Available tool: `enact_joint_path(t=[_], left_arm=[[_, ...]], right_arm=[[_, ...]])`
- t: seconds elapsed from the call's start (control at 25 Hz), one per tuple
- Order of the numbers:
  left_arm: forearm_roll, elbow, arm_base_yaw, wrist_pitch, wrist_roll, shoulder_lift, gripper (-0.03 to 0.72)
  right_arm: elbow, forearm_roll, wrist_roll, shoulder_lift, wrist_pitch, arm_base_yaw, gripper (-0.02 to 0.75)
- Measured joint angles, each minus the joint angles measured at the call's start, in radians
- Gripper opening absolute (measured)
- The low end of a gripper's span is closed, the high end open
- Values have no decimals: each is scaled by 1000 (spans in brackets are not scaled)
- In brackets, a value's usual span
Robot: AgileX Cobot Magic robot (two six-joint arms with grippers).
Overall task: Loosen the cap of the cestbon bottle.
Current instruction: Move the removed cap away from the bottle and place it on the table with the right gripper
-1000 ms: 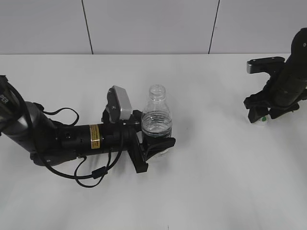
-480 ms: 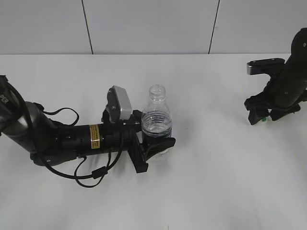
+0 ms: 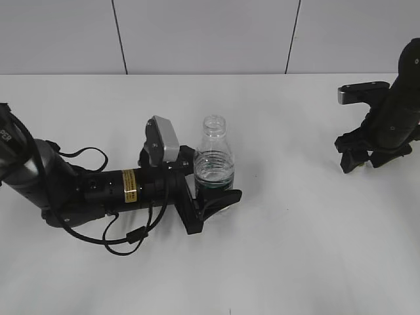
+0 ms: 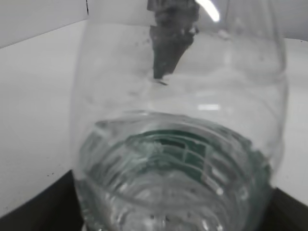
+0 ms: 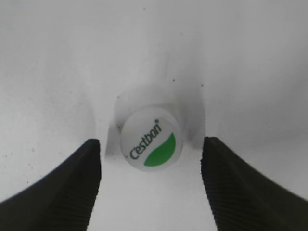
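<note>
The left end effector (image 3: 213,197) has just slackened: a moment ago its jaws hugged the base of the bottle (image 3: 214,157), and now the near jaw sits a touch lower and wider in the exterior view, so the squeeze looks to be coming off. Over on the right, the right end effector (image 3: 357,161) has stayed at about the same height, and the green fleck that showed under it a second ago is now tucked out of sight from that angle.

The bottle stands upright on the tabletop (image 3: 295,249), neck bare, mouth open, water low inside with the green label showing through. The left arm lies almost flat along the tabletop so its jaws could brace the bottle low down, the sensible place to stop it spinning while the top was turned. Whether those jaws are touching the plastic or just standing beside it I cannot tell; the left wrist view is filled by the bottle (image 4: 178,144) right up against the lens.

And there's the cap (image 5: 151,142)! It rests flat on the tabletop, well apart from the bottle, green leaf mark facing up. The right end effector (image 5: 151,185) hovers straight over it with its ribbed fingers (image 5: 62,192) spread wide, one on each side, clear gaps between them and the cap. Nothing is held there; it reads as a cap set down and let go.

By my reckoning the loosening is done and more: the cap is fully off.
</note>
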Motion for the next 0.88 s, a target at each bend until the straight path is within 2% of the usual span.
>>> enact_joint_path(t=[0.24,0.64,0.88], left_arm=[[-15,0,0,-1,-46,0,573],[-19,10,0,-1,-50,-6,579],[-17,11,0,-1,-53,-63,579]], right_arm=[[0,0,-1,0,8,0,500],[0,0,0,0,9,0,496],[0,0,-1,0,10,0,436]])
